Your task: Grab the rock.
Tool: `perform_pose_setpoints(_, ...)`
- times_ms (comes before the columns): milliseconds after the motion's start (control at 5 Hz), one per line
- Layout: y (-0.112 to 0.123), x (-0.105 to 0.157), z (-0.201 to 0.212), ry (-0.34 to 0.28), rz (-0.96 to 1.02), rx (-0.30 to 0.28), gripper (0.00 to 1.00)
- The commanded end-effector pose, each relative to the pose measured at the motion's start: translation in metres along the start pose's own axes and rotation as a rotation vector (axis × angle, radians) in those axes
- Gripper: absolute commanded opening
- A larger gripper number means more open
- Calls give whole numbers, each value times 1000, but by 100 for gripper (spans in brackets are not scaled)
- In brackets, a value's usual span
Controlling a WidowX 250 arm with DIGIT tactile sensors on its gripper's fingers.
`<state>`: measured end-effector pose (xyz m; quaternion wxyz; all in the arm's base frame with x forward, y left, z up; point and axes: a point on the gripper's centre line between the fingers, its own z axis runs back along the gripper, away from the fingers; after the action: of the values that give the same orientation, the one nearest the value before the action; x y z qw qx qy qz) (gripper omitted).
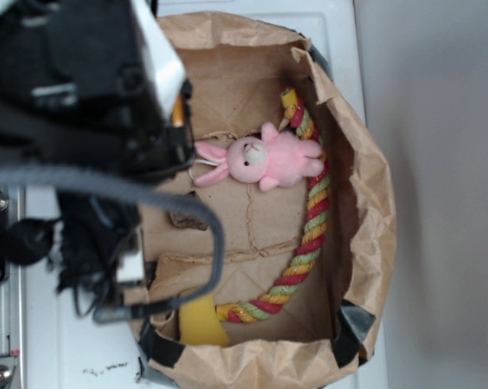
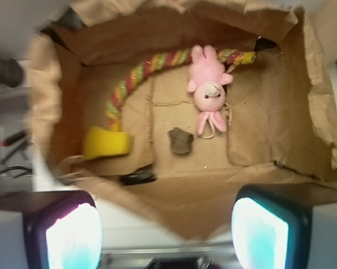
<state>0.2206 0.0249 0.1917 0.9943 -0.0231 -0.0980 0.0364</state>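
Hovering above the paper bag, we hold our gripper spread wide and empty; the rock lies just near-left of the pink bunny, clear for descent.

I see a white tabletop under the setup. A plain grey wall fills the right side.
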Motion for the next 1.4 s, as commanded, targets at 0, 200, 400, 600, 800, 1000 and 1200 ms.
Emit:
perform_pose_setpoints(0, 7, 7, -48, 47, 6, -37, 100)
perform_pose_setpoints(200, 2, 12, -58, 55, 22, -44, 100)
perform_pose_setpoints(400, 2, 12, -58, 55, 22, -44, 100)
perform_pose_setpoints(600, 2, 12, -58, 55, 22, -44, 100)
perform_pose_setpoints(800, 2, 12, -58, 55, 22, -44, 100)
perform_pose_setpoints(1000, -6, 8, -69, 22, 146, -117, 100)
perform_pose_setpoints(1200, -11, 22, -93, 5, 239, -89, 100)
